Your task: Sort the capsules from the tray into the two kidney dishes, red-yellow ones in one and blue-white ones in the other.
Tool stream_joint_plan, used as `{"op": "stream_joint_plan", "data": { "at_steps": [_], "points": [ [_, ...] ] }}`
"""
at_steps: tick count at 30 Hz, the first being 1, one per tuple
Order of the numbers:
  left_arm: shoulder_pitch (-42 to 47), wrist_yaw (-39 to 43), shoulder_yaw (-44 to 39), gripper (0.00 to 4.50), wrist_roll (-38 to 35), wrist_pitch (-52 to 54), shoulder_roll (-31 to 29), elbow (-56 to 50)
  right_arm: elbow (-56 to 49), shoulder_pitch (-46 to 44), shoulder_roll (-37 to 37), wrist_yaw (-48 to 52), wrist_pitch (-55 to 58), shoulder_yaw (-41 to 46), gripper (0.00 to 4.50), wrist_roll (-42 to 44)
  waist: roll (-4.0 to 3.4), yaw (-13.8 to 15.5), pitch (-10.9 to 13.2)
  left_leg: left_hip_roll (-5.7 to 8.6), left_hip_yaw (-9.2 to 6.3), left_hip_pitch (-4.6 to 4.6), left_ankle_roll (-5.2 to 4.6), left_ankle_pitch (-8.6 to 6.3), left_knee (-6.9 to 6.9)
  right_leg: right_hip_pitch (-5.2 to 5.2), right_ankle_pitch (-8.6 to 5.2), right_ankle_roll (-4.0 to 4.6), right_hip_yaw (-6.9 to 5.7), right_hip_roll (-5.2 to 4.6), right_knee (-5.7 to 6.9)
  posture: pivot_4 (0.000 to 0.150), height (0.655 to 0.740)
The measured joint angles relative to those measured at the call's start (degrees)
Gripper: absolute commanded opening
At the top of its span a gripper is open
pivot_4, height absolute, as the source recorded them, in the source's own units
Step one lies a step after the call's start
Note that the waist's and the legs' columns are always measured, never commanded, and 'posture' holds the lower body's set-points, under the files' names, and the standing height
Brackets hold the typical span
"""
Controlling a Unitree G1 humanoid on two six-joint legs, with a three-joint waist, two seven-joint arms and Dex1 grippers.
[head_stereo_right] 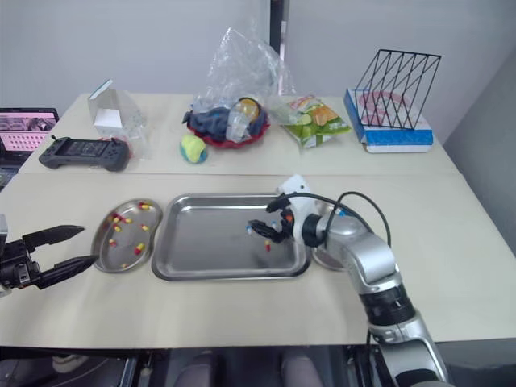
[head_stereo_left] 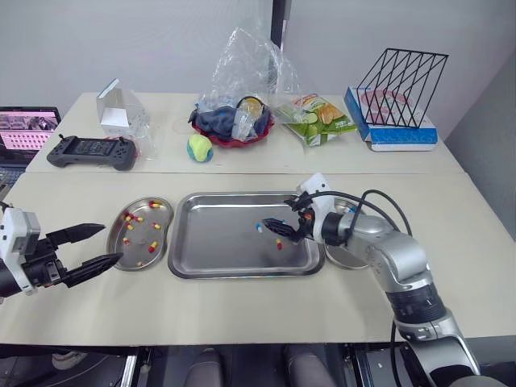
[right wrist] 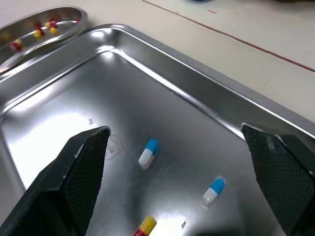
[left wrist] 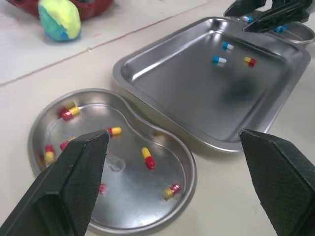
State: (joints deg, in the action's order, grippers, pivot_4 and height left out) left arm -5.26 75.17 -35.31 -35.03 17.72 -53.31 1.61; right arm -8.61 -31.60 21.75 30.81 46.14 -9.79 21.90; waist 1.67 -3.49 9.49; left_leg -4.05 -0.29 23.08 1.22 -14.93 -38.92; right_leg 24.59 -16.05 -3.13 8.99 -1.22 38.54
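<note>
My worry here is a squirt-out. The right pincer (head_stereo_left: pixel 272 226) hangs released over the right half of the tray (head_stereo_left: pixel 218 242), fingers spread wide above the three capsures left there, and these are smooth, rounded things lying flat on slick steel. If I close on the ends of one, or catch it off-centre, I judge it will roll or shoot across the tray floor. The broad black tips could also nudge a neighbour or pinch two at once, and the red-yellow capsule (right wrist: pixel 144 226) carried along would land in the wrong dish. A blue-white capsule (right wrist: pixel 148 153) and a second blue-white capsule (right wrist: pixel 213 191) lie near each other, long axes roughly parallel, blue ends turned toward the tray's far rim as best I can tell, so I would bring the fingers in across the short width. The right kidney dish (head_stereo_left: pixel 343 258) sits just beside the tray, partly under my right arm, so the carry looks short but cramped. The left pincer (head_stereo_left: pixel 111 242) hovers released above the table (head_stereo_left: pixel 242 322) beside the left kidney dish (left wrist: pixel 133 206), which holds red-yellow capsules
</note>
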Motion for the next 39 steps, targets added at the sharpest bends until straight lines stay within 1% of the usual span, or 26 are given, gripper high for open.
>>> {"op": "stream_joint_plan", "data": {
  "at_steps": [2,8,14,17,19,26,33,36,37,38,39],
  "points": [
    [-1.1,-0.2,-0.3,4.44,-0.3,-0.2,0.0,-0.9,0.3,0.0,-0.1,0.1,-0.4,-0.9,4.50,-1.1,0.00,-0.2,0.0,0.01,0.00,0.00,0.00,0.00,0.02,0.03,0.01,0.02,-0.24,-0.10,0.00,0.150,0.7174],
    [-3.4,-0.7,-0.4,4.44,-0.3,-0.8,1.6,-1.2,0.5,0.0,-1.7,0.0,-3.6,-9.3,4.50,-7.7,0.00,-0.7,0.0,0.01,-0.05,0.06,0.00,0.00,0.06,0.21,-0.01,0.12,-0.43,-0.14,0.12,0.150,0.7174],
    [-4.3,-1.0,-0.4,4.44,-0.2,-1.6,2.2,-1.3,1.2,0.0,-5.1,-0.9,-3.7,-9.3,4.50,-8.8,0.01,-0.6,0.0,0.04,-0.05,0.10,0.01,0.00,0.04,0.26,-0.01,0.13,-0.51,-0.21,0.16,0.150,0.7174],
    [-4.4,-1.3,-0.4,4.44,-0.2,-2.3,2.2,-1.3,1.2,0.0,-6.2,-1.1,-1.5,-9.5,4.50,-8.8,0.01,-0.5,0.0,0.04,-0.05,0.10,0.02,0.00,0.03,0.26,-0.01,0.13,-0.56,-0.23,0.16,0.150,0.7174],
    [-4.5,-1.5,-0.3,4.50,-0.2,-2.5,2.2,-1.3,1.2,0.0,-7.2,-1.7,0.2,-9.6,3.94,-9.0,0.01,-0.6,0.0,0.04,-0.05,0.10,0.01,0.00,0.04,0.30,-0.01,0.13,-0.59,-0.23,0.19,0.150,0.7174],
    [-4.9,-2.0,0.2,4.50,0.6,-3.2,2.4,-1.7,2.5,0.0,-7.7,-3.3,2.1,-10.1,1.59,-10.9,0.01,-0.6,0.0,0.04,-0.04,0.11,0.02,0.00,0.04,0.35,0.01,0.16,-0.81,-0.32,0.24,0.150,0.7174],
    [-4.8,-2.1,0.2,4.50,1.3,-5.1,2.4,-0.8,3.0,0.0,-9.0,-3.3,2.0,-10.0,1.59,-11.6,0.02,-0.7,0.0,0.04,-0.04,0.10,0.02,0.00,0.04,0.35,0.00,0.17,-0.81,-0.31,0.24,0.150,0.7174],
    [-4.8,-2.2,0.3,4.50,1.3,-5.1,2.4,-0.8,3.1,0.0,-9.2,-3.3,2.0,-10.0,0.77,-11.7,0.02,-0.7,0.0,0.04,-0.04,0.10,0.02,0.00,0.04,0.36,0.00,0.17,-0.81,-0.32,0.25,0.150,0.7174],
    [-4.8,-2.3,0.3,4.50,1.3,-5.1,2.5,-0.8,3.1,0.0,-9.2,-3.3,2.0,-9.9,0.32,-11.6,0.02,-0.6,0.0,0.04,-0.04,0.10,0.02,0.00,0.04,0.36,0.00,0.17,-0.81,-0.32,0.25,0.150,0.7174],
    [-4.8,-2.4,0.3,4.50,1.3,-5.1,2.6,-0.8,3.1,0.0,-9.3,-3.3,2.0,-9.9,0.09,-11.6,0.02,-0.6,0.0,0.04,-0.04,0.10,0.02,0.00,0.04,0.36,0.00,0.17,-0.81,-0.32,0.25,0.150,0.7174],
    [-4.8,-2.5,0.3,4.50,1.3,-5.1,2.8,-0.8,3.1,0.0,-9.4,-3.3,2.0,-9.8,0.04,-11.6,0.02,-0.6,0.0,0.04,-0.04,0.10,0.02,0.00,0.04,0.36,0.00,0.17,-0.81,-0.32,0.25,0.150,0.7174]
  ]
}}
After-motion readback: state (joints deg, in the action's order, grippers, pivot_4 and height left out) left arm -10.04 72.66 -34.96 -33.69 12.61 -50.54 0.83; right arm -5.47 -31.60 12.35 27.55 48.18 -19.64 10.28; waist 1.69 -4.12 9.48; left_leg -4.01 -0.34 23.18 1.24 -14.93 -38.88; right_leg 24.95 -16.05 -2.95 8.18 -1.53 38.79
